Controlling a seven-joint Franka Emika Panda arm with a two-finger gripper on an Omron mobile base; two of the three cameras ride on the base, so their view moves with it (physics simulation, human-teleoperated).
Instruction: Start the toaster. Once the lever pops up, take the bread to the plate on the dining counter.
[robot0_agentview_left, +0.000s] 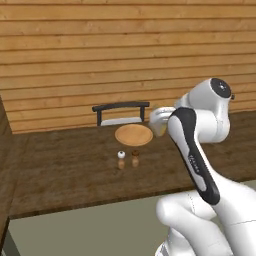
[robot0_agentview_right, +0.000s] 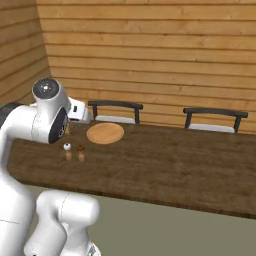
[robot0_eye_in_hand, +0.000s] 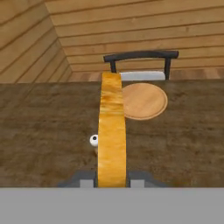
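The jaws (robot0_eye_in_hand: 112, 177) are clenching the bread (robot0_eye_in_hand: 111, 131) edge-on above the dark worktop (robot0_eye_in_hand: 43, 127); the plate (robot0_eye_in_hand: 144, 100) is lying just beyond, near a chair (robot0_eye_in_hand: 140, 56).

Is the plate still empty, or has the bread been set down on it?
Empty. The plate on the dining counter shows a bare wooden face, while the bread stands on edge, clamped in the gripper, short of it.

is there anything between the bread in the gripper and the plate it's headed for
Nothing visible blocks it. The gripper is shut on the bread, held above the dining counter, and the plate lies bare just ahead. The two small shakers stand on the near side of the plate, low on the counter, below the slice.
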